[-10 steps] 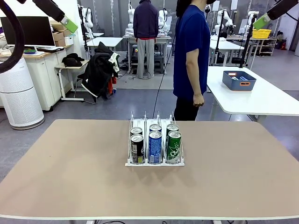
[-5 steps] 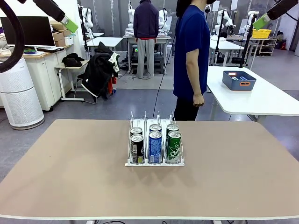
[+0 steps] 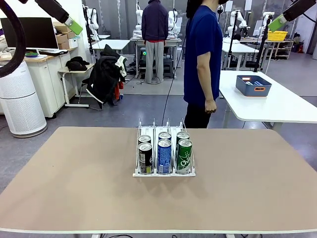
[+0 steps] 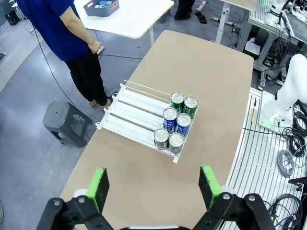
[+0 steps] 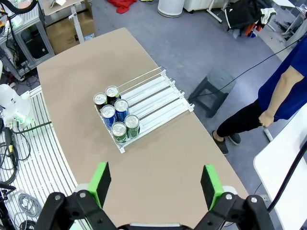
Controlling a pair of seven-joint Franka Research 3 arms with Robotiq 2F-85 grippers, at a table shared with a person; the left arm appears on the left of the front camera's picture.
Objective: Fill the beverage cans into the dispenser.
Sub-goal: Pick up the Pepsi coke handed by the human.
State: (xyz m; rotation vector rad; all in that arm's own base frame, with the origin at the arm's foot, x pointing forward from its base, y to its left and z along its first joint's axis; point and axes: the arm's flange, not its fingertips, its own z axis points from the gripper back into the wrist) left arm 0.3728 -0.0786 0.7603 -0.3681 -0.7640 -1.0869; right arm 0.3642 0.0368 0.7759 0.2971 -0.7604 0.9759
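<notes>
Nothing has shifted since the earlier frame: both arms hang high as before and the tabletop looks the same. At mid-frame in the front view, the dispenser, a low clear-plastic rack with thin upright dividers and a white base, sits on the matte tan table. Six slim aluminium beverage cans with round silver tops stand upright in pairs at its near end: black cans in the left lane, blue cans in the middle, glossy green cans on the right. The white lane floors show behind them. At the bottom edge of its wrist view, the left gripper has its jaws spread wide, flat green pads well apart, holding nothing. The right gripper is spread the same way, high above the table. A person in a blue shirt stands at upper centre, beyond the far edge.
</notes>
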